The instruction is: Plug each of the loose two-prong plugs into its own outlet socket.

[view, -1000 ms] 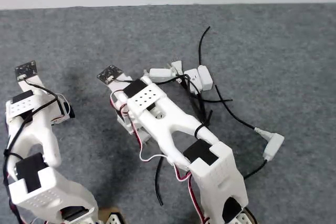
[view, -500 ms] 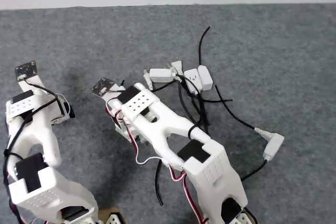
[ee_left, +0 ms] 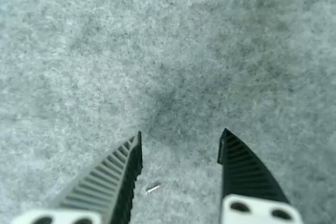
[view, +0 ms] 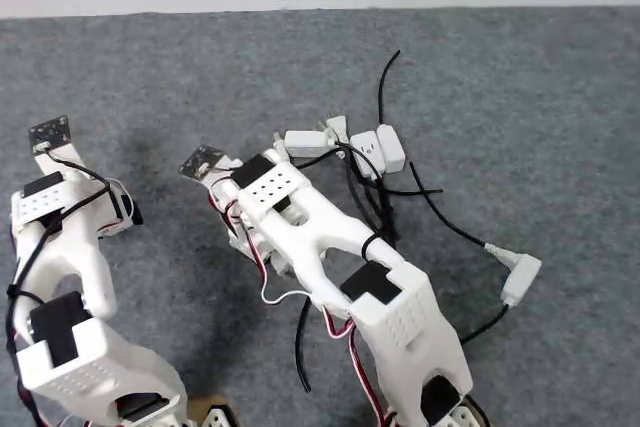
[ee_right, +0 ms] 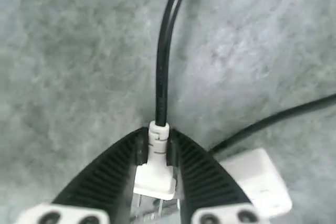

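Note:
My right gripper (ee_right: 157,132) is shut on a white two-prong plug (ee_right: 154,174), whose black cable (ee_right: 164,61) runs away over the carpet. A white block (ee_right: 261,183) lies close beside that plug. In the high view the right arm (view: 300,222) stands mid-table, its wrist just short of a cluster of white plugs and sockets (view: 378,150), with one long white piece (view: 305,142) nearest. Another white plug (view: 520,277) lies apart at the right on its cable. My left gripper (ee_left: 180,139) hangs open over bare carpet with nothing between its fingers.
Black cables (view: 385,202) tangle between the cluster and the right arm, and one loose end (view: 300,347) lies by the arm's base. The left arm (view: 60,227) stands at the far left. A tiny metal sliver (ee_left: 153,188) lies on the grey carpet (view: 520,107).
The right arm's wrist swung a little left and nearer, then eased back slightly to the right. The left arm has stayed still.

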`<state>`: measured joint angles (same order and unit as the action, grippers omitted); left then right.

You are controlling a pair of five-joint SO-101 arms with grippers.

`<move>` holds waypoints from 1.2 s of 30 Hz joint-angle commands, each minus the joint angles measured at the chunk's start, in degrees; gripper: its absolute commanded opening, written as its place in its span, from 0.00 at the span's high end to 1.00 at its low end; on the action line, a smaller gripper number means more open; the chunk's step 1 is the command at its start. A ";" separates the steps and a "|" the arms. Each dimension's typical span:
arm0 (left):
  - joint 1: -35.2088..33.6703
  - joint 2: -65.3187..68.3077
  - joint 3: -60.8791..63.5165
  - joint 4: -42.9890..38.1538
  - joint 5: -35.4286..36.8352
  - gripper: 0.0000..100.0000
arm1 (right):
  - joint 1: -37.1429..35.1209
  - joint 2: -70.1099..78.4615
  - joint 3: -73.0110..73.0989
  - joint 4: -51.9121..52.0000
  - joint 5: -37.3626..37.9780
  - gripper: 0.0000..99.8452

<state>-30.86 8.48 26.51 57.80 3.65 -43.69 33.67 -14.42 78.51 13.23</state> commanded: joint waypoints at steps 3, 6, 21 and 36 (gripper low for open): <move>3.96 -0.79 -0.84 2.29 -7.38 0.78 | 0.84 -14.99 -1.58 6.99 0.35 0.99; 6.86 -0.70 -0.66 4.04 -12.22 0.82 | 0.84 -22.11 -1.58 10.42 -0.44 0.99; 17.85 -0.97 2.15 6.59 -30.15 0.99 | -1.01 -57.63 26.20 -4.18 -8.26 0.99; 26.11 -24.70 25.36 -2.29 -39.03 0.99 | -1.10 -56.22 39.82 -18.24 -8.35 0.99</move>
<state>-5.54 -10.51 49.98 57.36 -34.59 -44.66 -23.56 26.02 62.15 5.49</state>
